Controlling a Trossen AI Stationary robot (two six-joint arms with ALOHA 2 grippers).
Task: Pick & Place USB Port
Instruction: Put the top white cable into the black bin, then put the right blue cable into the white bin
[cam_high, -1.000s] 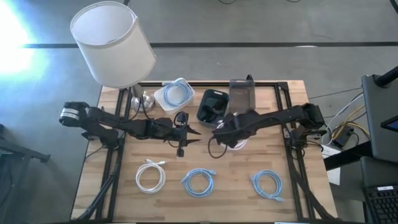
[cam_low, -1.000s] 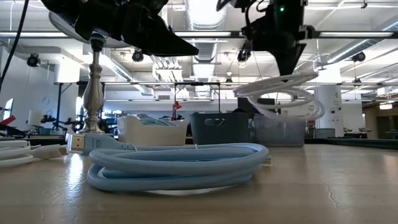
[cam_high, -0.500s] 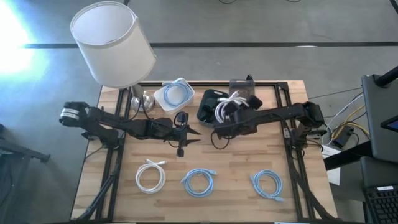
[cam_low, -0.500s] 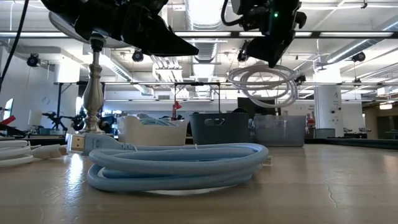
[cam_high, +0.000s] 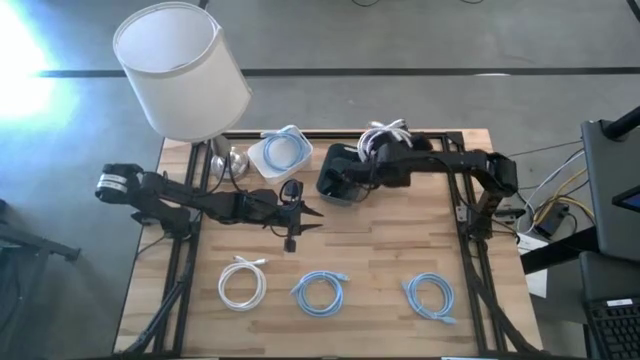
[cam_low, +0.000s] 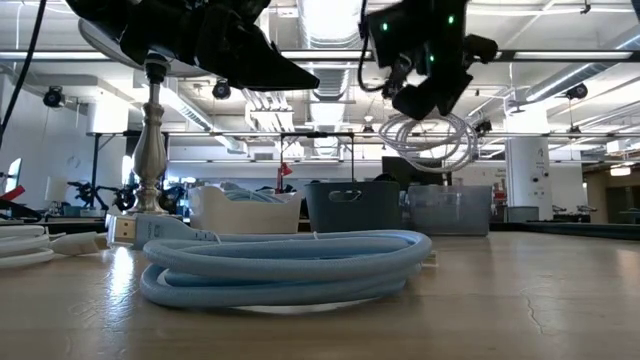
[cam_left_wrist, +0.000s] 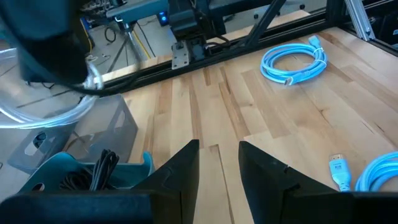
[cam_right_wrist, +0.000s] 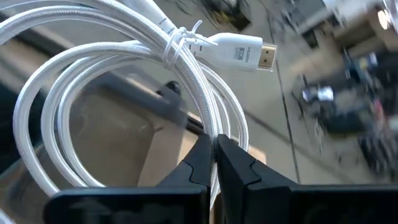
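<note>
High view: right gripper (cam_high: 383, 143), jaws clamped on the white cable coil (cam_right_wrist: 118, 118), reaches over the clear bin (cam_low: 450, 211).

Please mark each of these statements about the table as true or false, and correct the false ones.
1. The right gripper is shut on a white cable. True.
2. That held cable lies on the table. False: it hangs in the air above the clear bin at the back.
3. Another white cable coil lies on the table. True.
4. The left gripper holds a blue cable. False: its fingers are apart and hold nothing.
5. The lamp stands at the table's right edge. False: it stands at the back left.
</note>
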